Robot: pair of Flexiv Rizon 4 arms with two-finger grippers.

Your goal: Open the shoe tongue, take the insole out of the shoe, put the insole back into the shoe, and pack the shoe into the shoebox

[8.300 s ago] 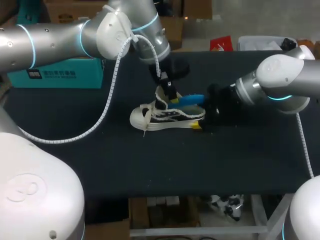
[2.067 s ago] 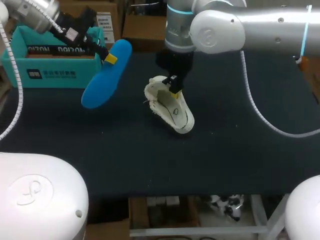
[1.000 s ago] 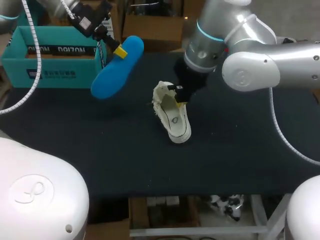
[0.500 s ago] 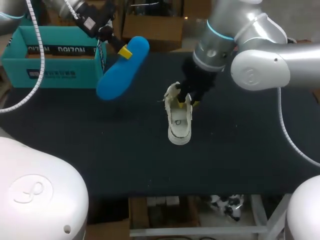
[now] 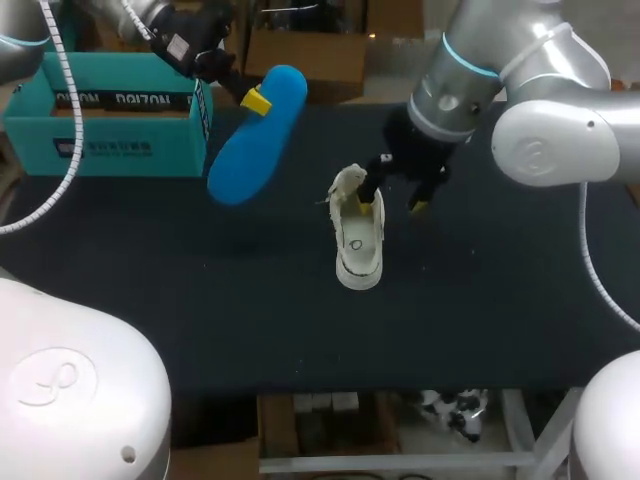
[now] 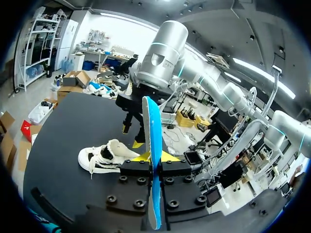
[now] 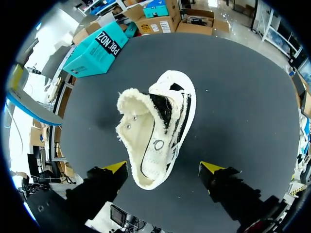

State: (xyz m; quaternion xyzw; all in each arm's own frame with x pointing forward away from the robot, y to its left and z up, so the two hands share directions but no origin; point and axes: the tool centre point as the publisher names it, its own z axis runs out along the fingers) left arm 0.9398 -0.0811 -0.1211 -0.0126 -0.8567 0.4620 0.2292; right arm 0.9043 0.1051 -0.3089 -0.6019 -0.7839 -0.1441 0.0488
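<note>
HEAD VIEW
- Shoe (image 5: 358, 245): white with black stripes, near the middle of the dark surface (image 5: 500, 320). One end points to the near edge. The opening is at the near end, with the tongue splayed wide.
- Insole (image 5: 258, 135): blue and out of the shoe. It is held in the air to the shoe's left and beyond it, between shoe and shoebox.
- Left tool (image 5: 250, 99): pinched on the insole's far end.
- Right tool (image 5: 392, 200): at the shoe's opening end, fingers spread, carrying nothing.
- Shoebox (image 5: 100, 125): teal, open-topped, well left of the shoe at the far edge. There is no shoe in it.

LEFT WRIST VIEW
- Insole (image 6: 148, 121): edge-on and upright, clamped from both sides between the left tool's (image 6: 153, 158) fingers.
- Shoe (image 6: 104, 156): on the surface ahead of the insole and well apart from it. The right tool (image 6: 132, 136) hangs just above it.

RIGHT WRIST VIEW
- Shoe (image 7: 158, 128): its near end sits between the right tool's (image 7: 164, 170) wide-spread fingers. One tip is just beside it; whether they touch cannot be told. The opening shows cream lining with no blue inside.
- Shoebox (image 7: 95, 53): beyond the shoe, well apart.

PROGRESS (judged)
- Done: the tongue appears opened, and the insole is out.
- Left: return the insole to the shoe, then pack the shoe into the shoebox.
- Stage: roughly halfway, with the insole poised for reinsertion.
</note>
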